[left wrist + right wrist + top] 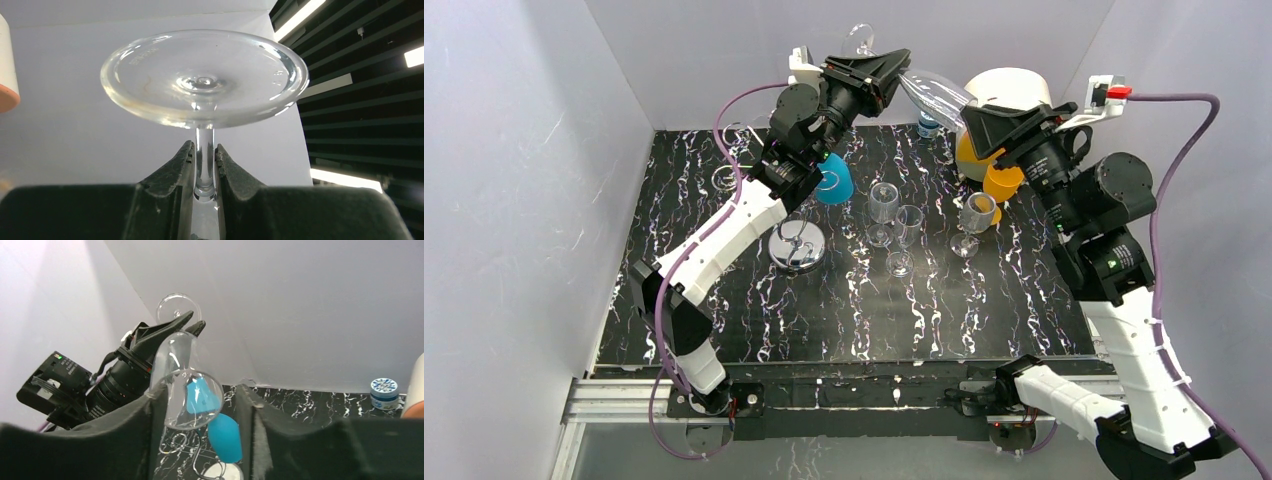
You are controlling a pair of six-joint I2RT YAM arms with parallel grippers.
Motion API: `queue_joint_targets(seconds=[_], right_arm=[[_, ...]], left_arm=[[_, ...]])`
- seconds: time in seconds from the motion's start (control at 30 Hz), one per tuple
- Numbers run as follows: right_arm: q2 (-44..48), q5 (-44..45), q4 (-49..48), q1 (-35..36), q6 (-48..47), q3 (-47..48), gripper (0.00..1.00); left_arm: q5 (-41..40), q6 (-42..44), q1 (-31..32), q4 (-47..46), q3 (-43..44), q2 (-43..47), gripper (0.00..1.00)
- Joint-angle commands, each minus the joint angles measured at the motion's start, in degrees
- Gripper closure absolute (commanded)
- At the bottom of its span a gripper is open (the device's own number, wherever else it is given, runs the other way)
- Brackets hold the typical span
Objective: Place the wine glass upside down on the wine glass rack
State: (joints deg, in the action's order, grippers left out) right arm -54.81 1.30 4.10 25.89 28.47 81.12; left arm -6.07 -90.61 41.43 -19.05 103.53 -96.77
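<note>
No readable text — anywhere

Black tabletop [844,310] veined white, a blue cup [835,187], an orange cup [1002,183], clear wine glass [934,92].

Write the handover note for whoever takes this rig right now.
Left tool: shut on the stem of the wine glass, held high above the table.
Right tool: open, fingers either side of the bowl.
Wine glass rack: standing on the table's left, below the left arm.
Done: glass lifted. Left: turn it upside down, hang it on the rack.
</note>
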Motion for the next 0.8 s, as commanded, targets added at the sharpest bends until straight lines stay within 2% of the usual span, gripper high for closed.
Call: queue_joint_targets(seconds=[0.0, 0.17, 0.37, 0.57, 0.77], right_arm=[[2.17, 0.70, -2.76, 0.09, -0.29, -0.51, 0.34], [4.94, 2.47, -1.20, 0.10, -2.17, -1.53, 0.25], [10.68, 4.27, -2.66, 0.11, -3.24, -6.34, 0.24], [12.84, 9.42, -1.68, 0.13, -3.18, -6.27, 0.24], [11.34, 13.88, 0.15, 0.13, -1.54, -3.31, 0.22]], left_arm=[[-2.49, 2.37, -0.06, -2.86, -0.31, 4.10, 1.00], [-3.78, 4.44, -0.07, -2.60, -0.63, 4.89, 1.00], [-6.10, 8.23, -0.11, -1.47, -0.78, 6.02, 1.00], [-7.39, 13.21, -0.09, -0.27, -3.58, 8.77, 1.00], [-3.93, 24.87, -0.04, 2.55, -9.13, 15.70, 1.00]])
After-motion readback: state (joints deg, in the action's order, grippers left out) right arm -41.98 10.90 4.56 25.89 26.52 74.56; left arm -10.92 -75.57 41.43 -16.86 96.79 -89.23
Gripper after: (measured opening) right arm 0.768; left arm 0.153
